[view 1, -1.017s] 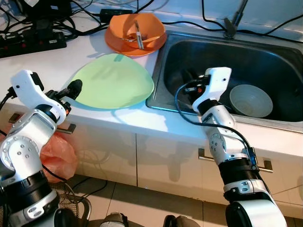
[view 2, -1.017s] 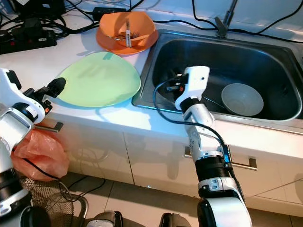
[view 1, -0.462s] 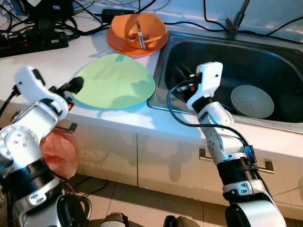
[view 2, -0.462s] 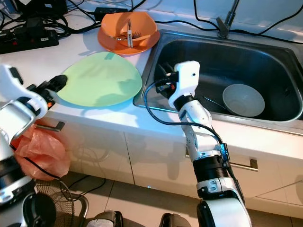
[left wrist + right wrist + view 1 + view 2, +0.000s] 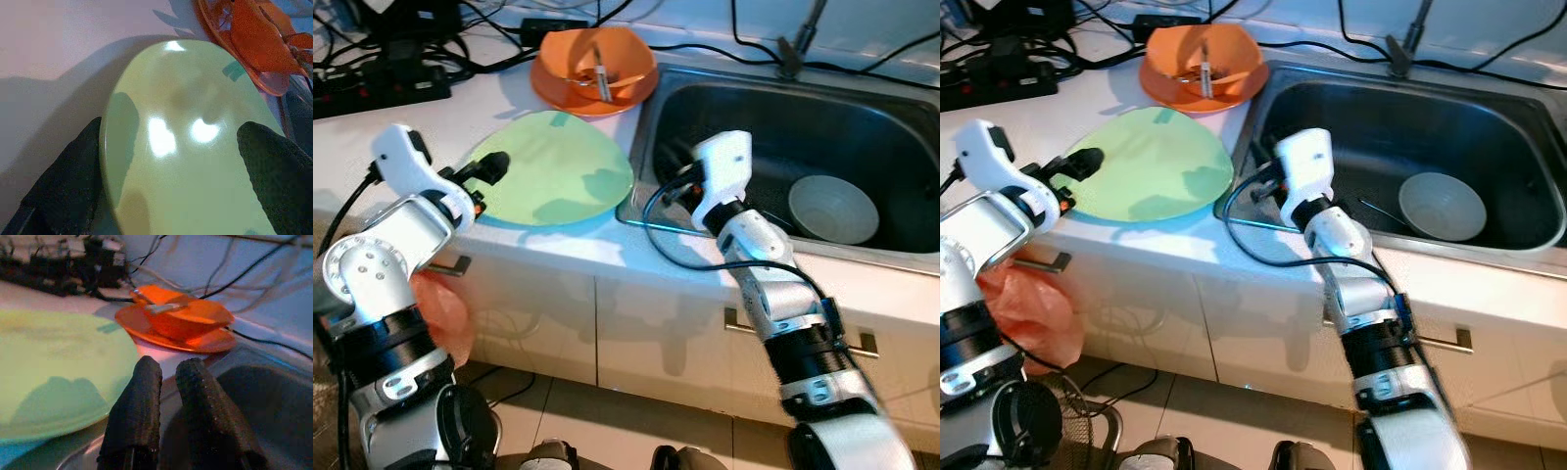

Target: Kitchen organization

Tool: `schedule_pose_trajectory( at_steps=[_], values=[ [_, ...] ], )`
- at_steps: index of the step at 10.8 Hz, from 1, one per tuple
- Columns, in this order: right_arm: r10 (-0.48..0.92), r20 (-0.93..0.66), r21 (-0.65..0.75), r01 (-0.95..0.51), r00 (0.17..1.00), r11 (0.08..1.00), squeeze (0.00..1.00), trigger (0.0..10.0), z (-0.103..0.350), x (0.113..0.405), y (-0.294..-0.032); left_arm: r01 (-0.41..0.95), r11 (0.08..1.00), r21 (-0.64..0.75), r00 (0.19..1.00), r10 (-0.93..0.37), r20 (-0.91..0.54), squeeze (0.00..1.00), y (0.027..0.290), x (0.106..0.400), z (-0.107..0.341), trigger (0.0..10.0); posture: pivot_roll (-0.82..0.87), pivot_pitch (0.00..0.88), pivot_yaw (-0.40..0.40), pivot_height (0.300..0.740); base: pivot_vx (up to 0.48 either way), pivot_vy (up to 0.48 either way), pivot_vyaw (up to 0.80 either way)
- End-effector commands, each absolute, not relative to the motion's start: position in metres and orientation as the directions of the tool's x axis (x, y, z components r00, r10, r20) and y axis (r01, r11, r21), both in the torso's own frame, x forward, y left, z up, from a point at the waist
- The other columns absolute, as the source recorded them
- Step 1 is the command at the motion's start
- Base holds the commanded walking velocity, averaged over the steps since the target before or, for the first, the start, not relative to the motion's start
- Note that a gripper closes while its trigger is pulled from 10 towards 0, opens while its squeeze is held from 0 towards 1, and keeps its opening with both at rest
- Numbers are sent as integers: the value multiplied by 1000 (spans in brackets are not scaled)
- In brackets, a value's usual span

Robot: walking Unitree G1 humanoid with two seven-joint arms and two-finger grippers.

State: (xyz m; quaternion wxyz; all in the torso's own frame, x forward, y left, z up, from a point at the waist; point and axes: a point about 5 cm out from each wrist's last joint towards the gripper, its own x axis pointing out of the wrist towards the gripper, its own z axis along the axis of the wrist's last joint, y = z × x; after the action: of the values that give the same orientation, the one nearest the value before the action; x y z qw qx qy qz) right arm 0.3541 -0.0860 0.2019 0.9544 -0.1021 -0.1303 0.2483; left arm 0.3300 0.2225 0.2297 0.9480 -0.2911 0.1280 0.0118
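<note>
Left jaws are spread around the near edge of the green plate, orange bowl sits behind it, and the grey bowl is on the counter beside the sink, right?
Not quite. The grey bowl lies inside the sink, not on the counter, as the left eye view shows. The rest holds: the left gripper has its jaws spread around the green plate, with the orange bowl behind it.

Bright, cool light. Glare spots shine on the green plate (image 5: 186, 147). The right arm's lower part (image 5: 822, 392) is motion-blurred.

Two silver arms reach forward. The left hand (image 5: 171, 161) has its two black fingers spread wide apart. The right hand (image 5: 168, 382) has its fingers pressed close together.
</note>
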Motion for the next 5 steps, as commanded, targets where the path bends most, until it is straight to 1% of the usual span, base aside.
schedule_pose_trajectory(
  at_steps=[1, 2, 3, 5],
  values=[
    [519, 187, -334, -442, 834, 832, 0, 10000, 208, 354, -80, -84, 839, -537, 962, -72, -263, 0, 215, 333, 231, 10000, 89, 149, -27, 740, 0, 0, 0],
    [527, 174, -374, -439, 832, 817, 0, 10000, 207, 353, -78, -80, 840, -537, 962, -77, -264, 0, 214, 334, 232, 10000, 89, 149, -27, 740, 0, 0, 0],
    [535, 139, -530, -394, 833, 751, 0, 10000, 207, 354, -72, -75, 840, -537, 962, -81, -260, 0, 213, 335, 233, 10000, 87, 151, -27, 740, 0, 0, 0],
    [563, 111, -609, -391, 819, 690, 0, 10000, 206, 351, -61, -70, 841, -537, 963, -82, -255, 0, 213, 336, 236, 10000, 90, 150, -28, 740, 0, 0, 0]
  ],
)
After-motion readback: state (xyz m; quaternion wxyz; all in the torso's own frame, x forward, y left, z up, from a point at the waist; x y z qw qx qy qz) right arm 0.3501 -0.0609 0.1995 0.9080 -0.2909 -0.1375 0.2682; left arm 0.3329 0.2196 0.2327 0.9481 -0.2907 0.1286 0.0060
